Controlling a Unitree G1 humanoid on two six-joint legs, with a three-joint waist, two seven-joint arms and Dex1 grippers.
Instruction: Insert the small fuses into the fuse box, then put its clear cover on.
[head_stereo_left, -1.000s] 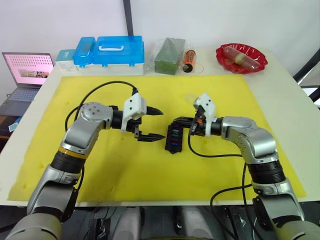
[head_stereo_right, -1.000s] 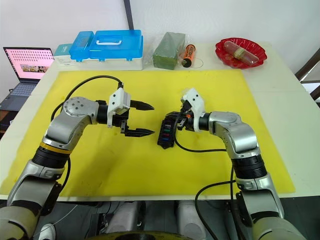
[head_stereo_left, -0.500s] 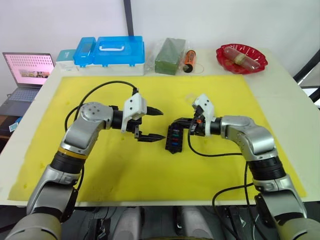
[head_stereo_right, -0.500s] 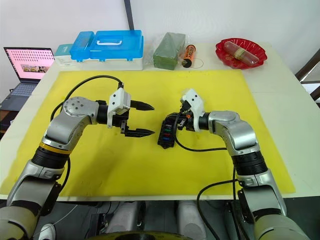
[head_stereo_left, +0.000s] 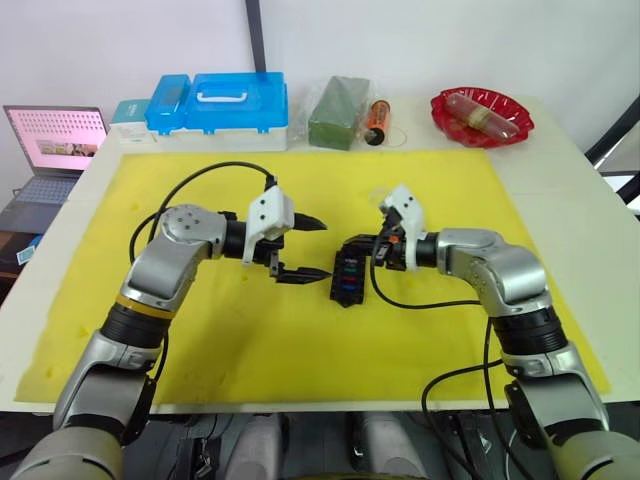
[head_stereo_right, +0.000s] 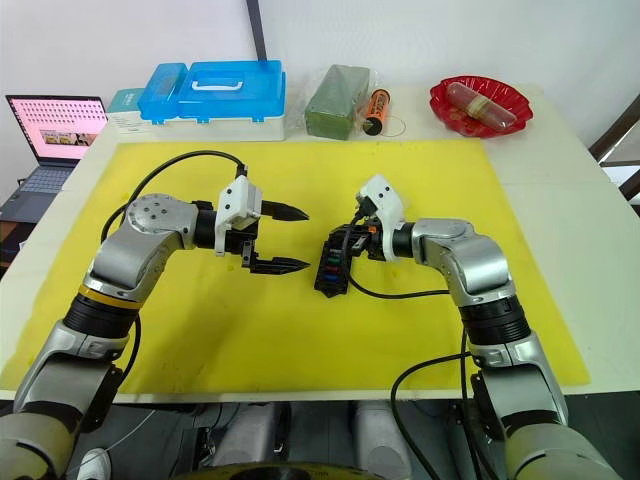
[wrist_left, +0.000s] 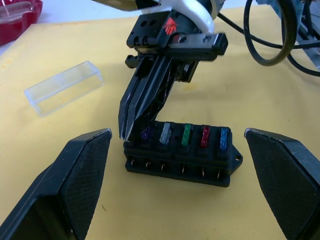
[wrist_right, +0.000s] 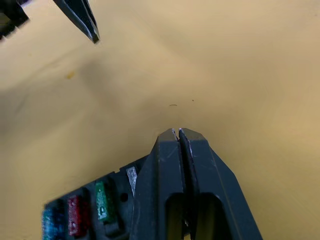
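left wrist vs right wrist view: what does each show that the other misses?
Left wrist: the transparent rectangular plastic cover lying on the yellow mat, apart from the box, plus the purple fuse. Right wrist: nothing extra. Both: the black slotted fuse box with grey, green, red and blue fuses seated, and the right tool, shut, tips at the purple-fuse end.

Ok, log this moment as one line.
right pincer: shut, tips at purple fuse | left pincer: open, beside fuse box | clear cover: off, on mat
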